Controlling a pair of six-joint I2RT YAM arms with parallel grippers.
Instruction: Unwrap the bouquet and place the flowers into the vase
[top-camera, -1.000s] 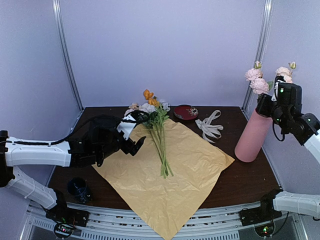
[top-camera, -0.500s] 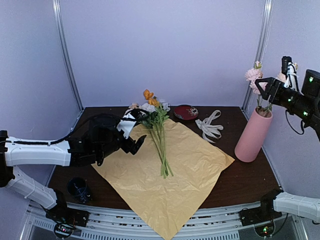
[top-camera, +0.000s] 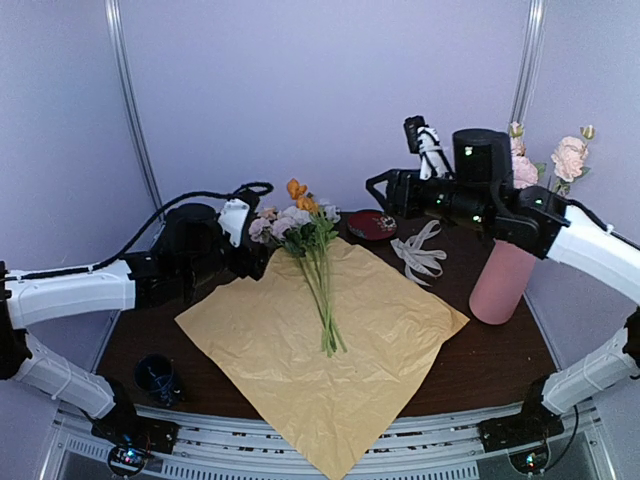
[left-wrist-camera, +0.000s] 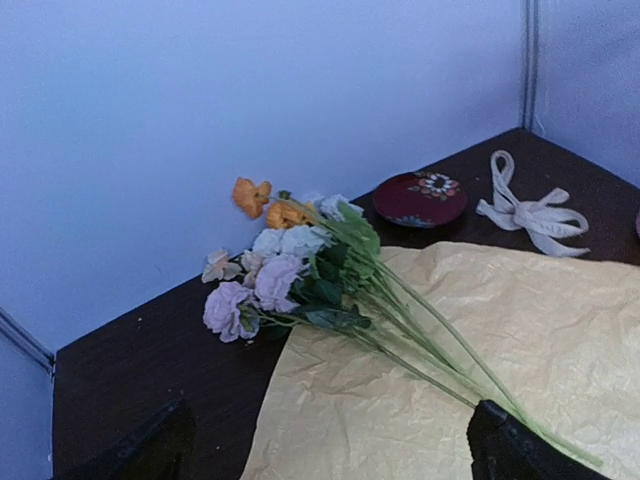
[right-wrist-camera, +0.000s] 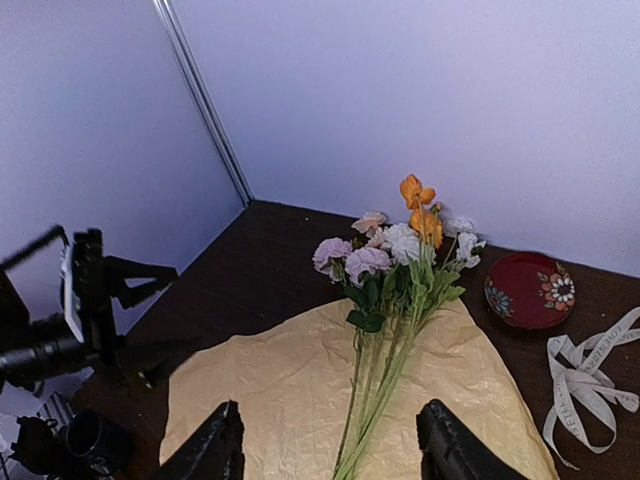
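The bouquet is undone. Its tan crinkly paper (top-camera: 330, 350) lies flat, with several loose flowers (top-camera: 315, 255) on it, blooms toward the back wall. The pink vase (top-camera: 503, 280) stands at the right with pink flowers (top-camera: 568, 156) in it. My left gripper (top-camera: 255, 262) is open just left of the blooms, with nothing between its fingers (left-wrist-camera: 150, 455). My right gripper (top-camera: 378, 192) hangs open in the air above the back middle of the table. From the right wrist, the flowers (right-wrist-camera: 395, 270) lie on the paper (right-wrist-camera: 270, 390) well below the empty right gripper (right-wrist-camera: 332, 455).
A cream ribbon (top-camera: 420, 250) lies loose on the table between the paper and the vase. A dark red dish (top-camera: 371, 224) sits at the back, just right of the blooms. A small dark blue cup (top-camera: 155, 375) stands at the front left.
My right arm has swung from above the vase leftward to the back middle, leaving pink flowers in the vase. My left gripper has moved back toward the blooms, and the paper's left edge has shifted.
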